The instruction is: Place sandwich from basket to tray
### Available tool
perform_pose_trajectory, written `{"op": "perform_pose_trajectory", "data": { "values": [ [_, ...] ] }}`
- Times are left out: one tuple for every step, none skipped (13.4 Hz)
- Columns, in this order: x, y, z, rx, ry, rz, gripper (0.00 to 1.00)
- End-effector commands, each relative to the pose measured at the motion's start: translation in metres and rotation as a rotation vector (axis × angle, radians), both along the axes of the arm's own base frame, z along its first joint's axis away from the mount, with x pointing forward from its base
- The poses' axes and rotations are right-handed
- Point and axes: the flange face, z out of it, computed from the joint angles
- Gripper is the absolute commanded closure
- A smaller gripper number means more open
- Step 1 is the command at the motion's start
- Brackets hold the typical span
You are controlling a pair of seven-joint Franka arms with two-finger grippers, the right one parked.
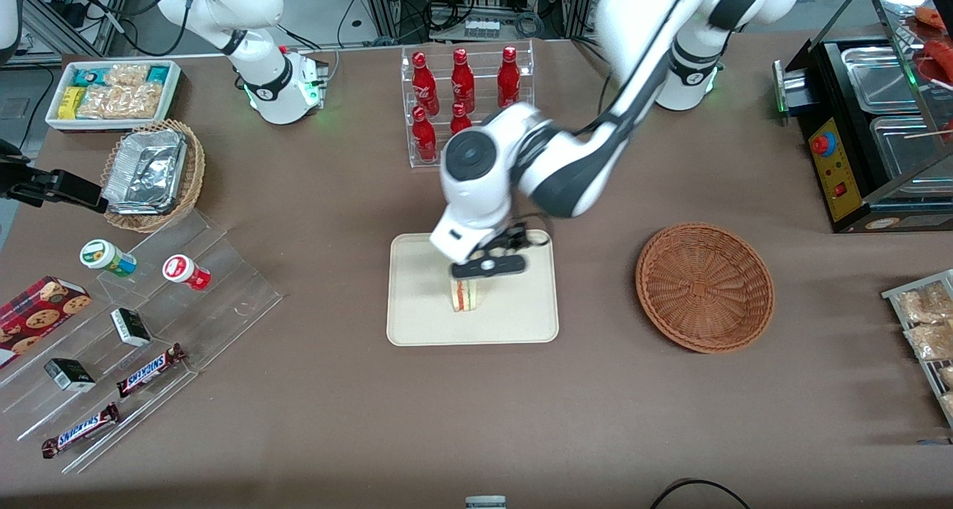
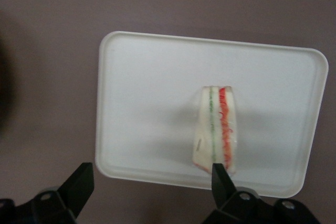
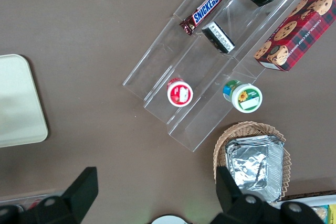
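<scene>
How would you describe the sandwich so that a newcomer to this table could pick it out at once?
Find the cream tray in the middle of the table, beside the empty reddish-brown basket. The sandwich stands on it, directly under the gripper, whose fingers are spread open. It is the tray's only item: pale bread with red and green stripes.

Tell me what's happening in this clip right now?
The left arm's gripper hangs well above the cream tray, fingers open. The sandwich stands on the tray on its bread edge, filling stripes up, with both fingers well clear of it, so it looks released. The reddish-brown basket, toward the working arm's end of the table, is empty. The placing itself looks done.
</scene>
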Motion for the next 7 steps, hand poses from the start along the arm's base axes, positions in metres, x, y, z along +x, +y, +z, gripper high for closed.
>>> {"op": "perform_pose_trajectory", "data": {
  "values": [
    [0.002, 0.075, 0.076, 0.003, 0.037, 0.059, 0.01],
    [0.005, 0.106, 0.098, 0.008, 0.060, 0.053, 0.01],
    [0.011, 0.143, 0.120, 0.002, 0.083, 0.034, 0.01],
    [0.010, 0.174, 0.140, -0.009, 0.116, 0.011, 0.01],
    [0.015, 0.215, 0.159, -0.022, 0.125, 0.012, 0.01],
    [0.016, 0.245, 0.172, -0.029, 0.122, 0.011, 0.01],
    [0.017, 0.270, 0.182, -0.033, 0.118, 0.012, 0.01]
  ]
}}
